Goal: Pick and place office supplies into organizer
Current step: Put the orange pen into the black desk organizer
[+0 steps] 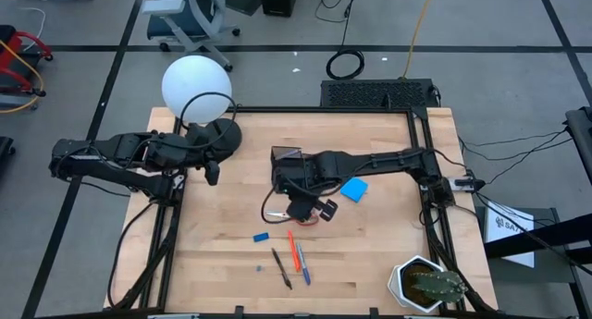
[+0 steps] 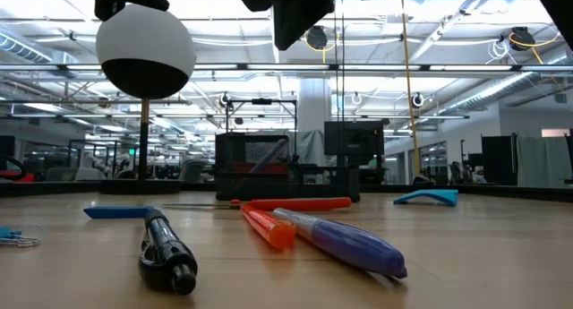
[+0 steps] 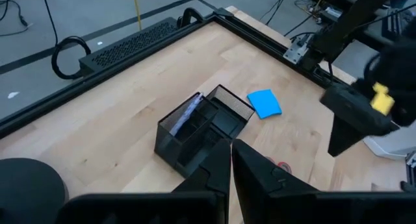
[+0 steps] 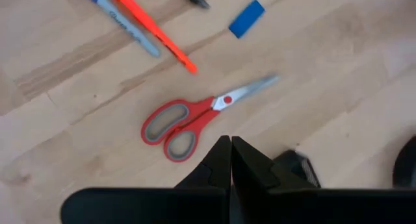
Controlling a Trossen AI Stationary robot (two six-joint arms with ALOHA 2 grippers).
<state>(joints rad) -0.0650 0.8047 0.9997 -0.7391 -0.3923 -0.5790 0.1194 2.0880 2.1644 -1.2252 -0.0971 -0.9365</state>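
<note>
The table (image 1: 370, 254) is holding everything. The right arm is reaching far across it to the middle, and the left arm is waiting at the left edge by the lamp base (image 1: 215, 137).

The organizer (image 1: 287, 162) is sitting near the middle of the table. It is partly hidden under the right arm.

The scissors (image 4: 198, 117) are lying flat on the wood, just below the right gripper (image 4: 231, 160). From above, this gripper (image 1: 303, 206) is hanging right over them, so the right arm is much nearer than the left. The scissors are lying slanted, with the red handles at one end and the blades pointing toward the eraser (image 4: 246, 18).

The right gripper's fingers are pressed together and holding nothing. I think they need opening before going down.

The left gripper (image 3: 231, 169) is also closed tight and empty.

The pad (image 1: 353, 190) is lying beside the right arm. The pens (image 1: 294, 254) are lying nearer the front edge.
</note>
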